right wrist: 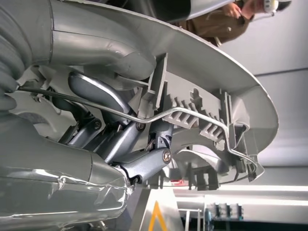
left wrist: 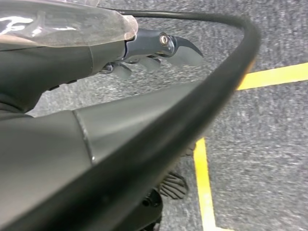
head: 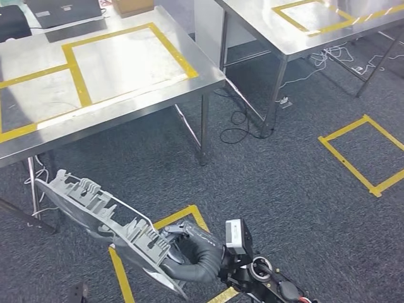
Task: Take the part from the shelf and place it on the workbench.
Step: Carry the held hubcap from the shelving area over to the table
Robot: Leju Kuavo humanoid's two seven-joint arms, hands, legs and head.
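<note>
Fingers of the right hand wrap over the near end of the part, a long grey ribbed plastic moulding, and grip it. The arm comes in low from the right, forearm roughly level, so the part juts out to the left over the dark carpet, tilted, below and in front of the steel workbench with its yellow tape. From the right wrist, the thumb presses one face and dark fingers hook the ribbed side. The left hand hangs over the floor; its blurred fingertips are partly hidden, so its state cannot be told. The part's near corner is just above the head view's bottom edge.
</note>
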